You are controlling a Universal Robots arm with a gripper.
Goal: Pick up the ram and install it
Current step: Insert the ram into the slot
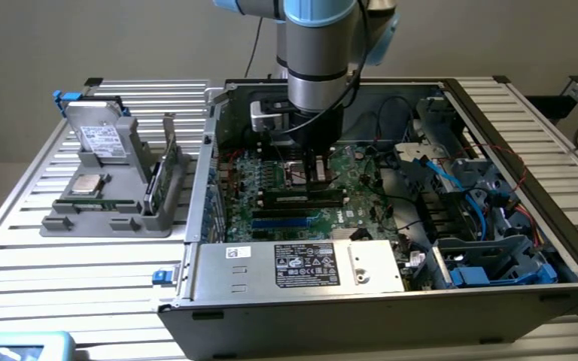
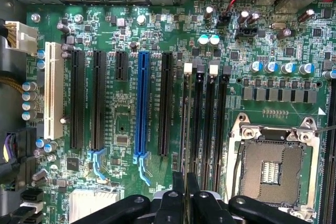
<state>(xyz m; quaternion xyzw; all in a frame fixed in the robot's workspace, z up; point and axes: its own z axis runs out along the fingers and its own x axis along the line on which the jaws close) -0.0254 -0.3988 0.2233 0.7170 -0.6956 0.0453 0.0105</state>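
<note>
End effector (image 1: 314,179): lowered into the open computer case (image 1: 369,323), close over the motherboard (image 1: 357,167); in the wrist view it (image 2: 186,178) is lined up on the memory slot farthest from the processor socket (image 2: 273,166).
Grip: whether the ram is clamped or has been let go cannot be told.
Ram (image 2: 187,124): seen edge-on as a thin strip standing in that slot, directly beneath the end effector; in the exterior view it (image 1: 299,198) appears as a long dark-and-green strip just under the tool.
Long axis: laid along the slot, parallel to the three empty slots (image 2: 210,124) just beside it; in the exterior view it runs between left and right.
Seating: judged to be in the slot; the depth cannot be told.
Farther out: a grey holder (image 1: 98,214) is set on the bench (image 1: 28,256), well apart, at the exterior view's left.
</note>
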